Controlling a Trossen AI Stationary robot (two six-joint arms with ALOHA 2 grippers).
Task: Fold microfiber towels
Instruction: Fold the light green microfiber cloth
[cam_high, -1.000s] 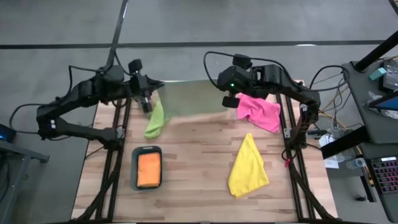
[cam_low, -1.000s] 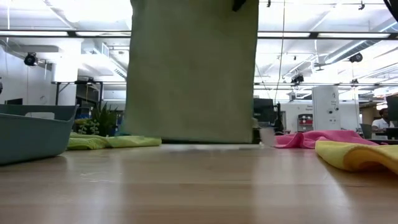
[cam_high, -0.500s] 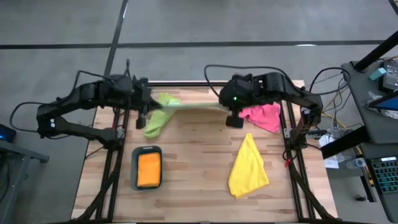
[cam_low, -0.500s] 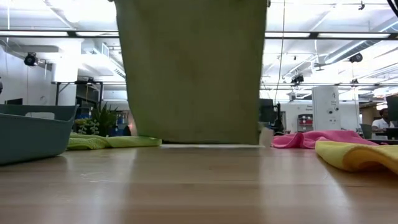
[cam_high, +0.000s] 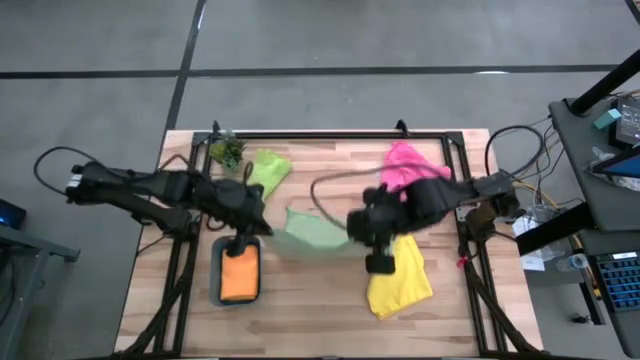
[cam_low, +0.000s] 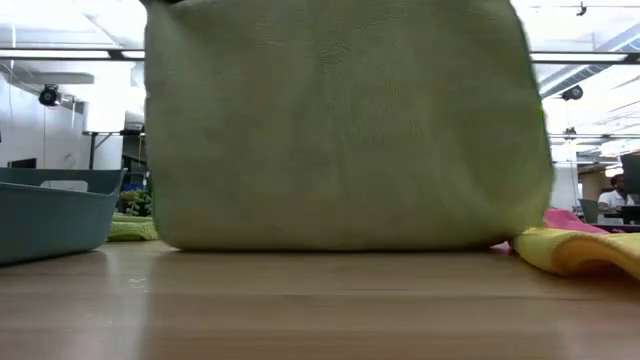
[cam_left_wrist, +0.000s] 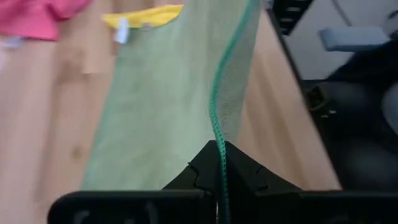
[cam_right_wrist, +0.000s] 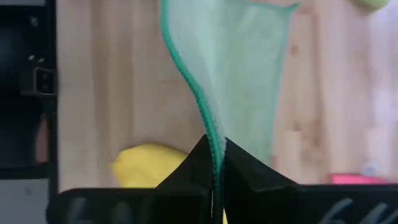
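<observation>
Over the middle of the desk (cam_high: 300, 290), the sage towel (cam_high: 312, 231) hangs stretched between the two tools. The left tool (cam_high: 258, 222) is pressed together on one top corner, its fingers (cam_left_wrist: 198, 176) pinching the green stitched hem; the right tool (cam_high: 358, 226) is pressed together on the other corner, its fingers (cam_right_wrist: 200, 160) pinching the hem in the same way. In the low view the sage towel (cam_low: 345, 125) fills most of the frame as a broad sheet, and its lower edge meets the desk (cam_low: 320, 310) or hangs just above it; I cannot tell which.

The lime towel (cam_high: 266, 168) lies crumpled toward the far left of the desk, just beside the plant (cam_high: 227, 152). The pink towel (cam_high: 404, 165) lies bunched at the far right. The yellow towel (cam_high: 402, 276) lies near the right front, partly under the right arm. The orange towel (cam_high: 239, 274) sits folded in the tray (cam_high: 217, 272), just in front of the left tool.
</observation>
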